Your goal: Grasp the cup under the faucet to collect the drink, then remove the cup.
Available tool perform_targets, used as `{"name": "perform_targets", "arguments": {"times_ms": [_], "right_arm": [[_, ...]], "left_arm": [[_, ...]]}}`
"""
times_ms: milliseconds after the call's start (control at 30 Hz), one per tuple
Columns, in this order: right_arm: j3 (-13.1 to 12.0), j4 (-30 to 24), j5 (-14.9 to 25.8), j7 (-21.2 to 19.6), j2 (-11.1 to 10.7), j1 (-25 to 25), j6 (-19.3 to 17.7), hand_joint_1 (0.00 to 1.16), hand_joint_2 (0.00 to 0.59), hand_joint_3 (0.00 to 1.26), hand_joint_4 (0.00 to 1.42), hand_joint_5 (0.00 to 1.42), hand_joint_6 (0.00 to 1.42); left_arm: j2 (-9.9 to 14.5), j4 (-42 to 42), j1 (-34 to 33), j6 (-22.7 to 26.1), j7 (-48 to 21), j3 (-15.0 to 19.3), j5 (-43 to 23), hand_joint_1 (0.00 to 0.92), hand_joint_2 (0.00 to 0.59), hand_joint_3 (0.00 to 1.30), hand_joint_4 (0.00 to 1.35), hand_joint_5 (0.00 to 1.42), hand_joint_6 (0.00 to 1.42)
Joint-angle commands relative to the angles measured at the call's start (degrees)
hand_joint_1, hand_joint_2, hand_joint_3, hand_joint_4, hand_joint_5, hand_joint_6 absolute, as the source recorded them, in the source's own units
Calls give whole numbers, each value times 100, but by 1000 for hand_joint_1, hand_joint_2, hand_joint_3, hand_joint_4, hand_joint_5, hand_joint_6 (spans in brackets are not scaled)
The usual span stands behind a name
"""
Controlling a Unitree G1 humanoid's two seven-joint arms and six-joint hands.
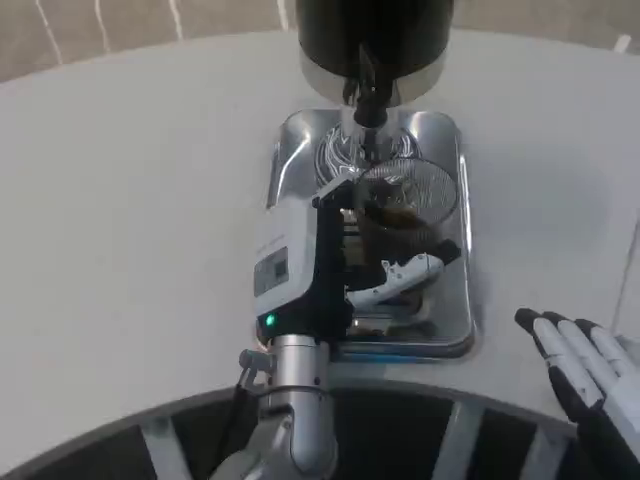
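Left hand [330, 270] clasped around upright cup [405, 215], mouth up, beneath faucet [367, 95].

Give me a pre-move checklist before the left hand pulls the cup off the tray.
1. Left hand grips the cup: ok, fingers wrap its side.
2. Cup under the faucet: ok, its rim sits just below and right of the spout.
3. Drink collected: ok, dark liquid shows inside the cup.
4. Flow from the faucet stopped: cannot tell, no stream can be made out.
5. Cup upright: ok, no visible tilt.
6. Right hand out of the way: ok, it is held above the table, right of the metal tray.
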Motion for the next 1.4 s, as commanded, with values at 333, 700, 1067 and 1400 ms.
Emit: {"name": "perform_targets", "arguments": {"times_ms": [333,700,1067,1400], "right_arm": [[70,-65,18,24,64,209,-65,820,324,0,0,0,45],[-29,64,189,-37,-62,75,-174,812,321,0,0,0,49],[-21,168,268,49,-159,-252,-93,806,320,0,0,0,59],[24,238,243,25,-276,-381,-180,735,337,0,0,0,18]], "left_arm": [[166,-396,424,-242,127,147,-40,682,46,1117,1295,1407,1424],[549,-1400,994,-138,-131,255,18,691,51,1141,1309,1424,1424],[721,-2476,1679,27,-497,308,81,689,64,1156,1308,1421,1424],[1077,-3729,2507,47,-963,526,93,688,66,1149,1308,1424,1424]]}}
